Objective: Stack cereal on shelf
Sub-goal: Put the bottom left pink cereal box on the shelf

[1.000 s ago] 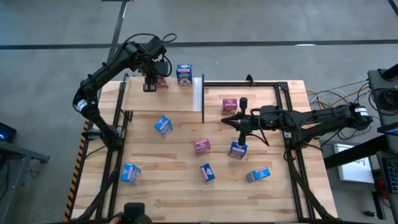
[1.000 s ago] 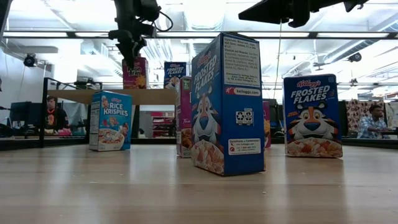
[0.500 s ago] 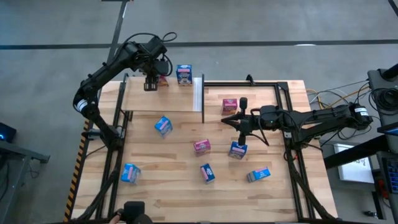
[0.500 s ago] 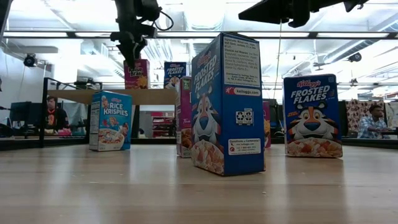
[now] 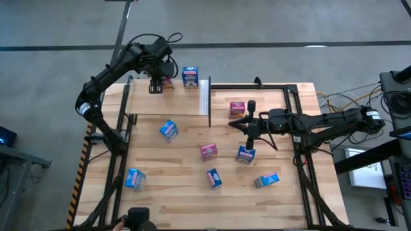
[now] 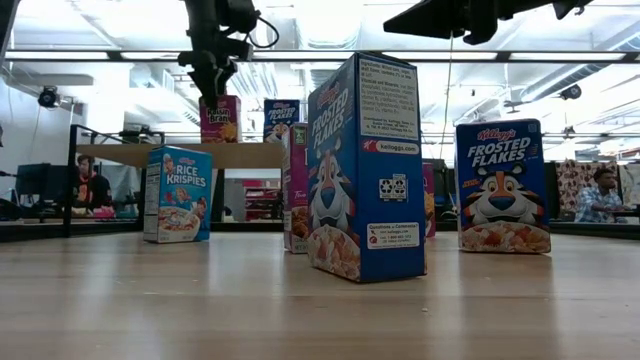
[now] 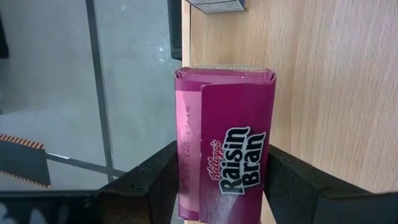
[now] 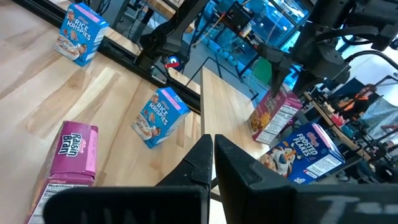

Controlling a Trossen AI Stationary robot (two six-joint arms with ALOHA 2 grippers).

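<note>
A pink Raisin Bran cereal box (image 7: 227, 143) stands upright on its bottom end on the pale shelf (image 5: 167, 102), near the shelf's far edge. My left gripper (image 5: 155, 88) points steeply down over it, open; its fingers (image 7: 163, 180) stand on either side of the box's upper part, and I cannot tell whether they touch it. A blue cereal box (image 5: 190, 76) stands on the shelf to the right of it. My right gripper (image 5: 249, 122) hovers level over the middle of the table, shut and with nothing in it.
Several cereal boxes lie and stand on the plank table: blue ones (image 5: 168, 129) (image 5: 245, 154) (image 5: 214, 178) (image 5: 266, 180) (image 5: 134, 178) and pink ones (image 5: 208, 151) (image 5: 237, 108). A white strip (image 5: 205, 96) edges the shelf's right side. People sit in the room behind (image 6: 603, 195).
My left gripper has opened around the pink box. The box stays upright on the shelf.
</note>
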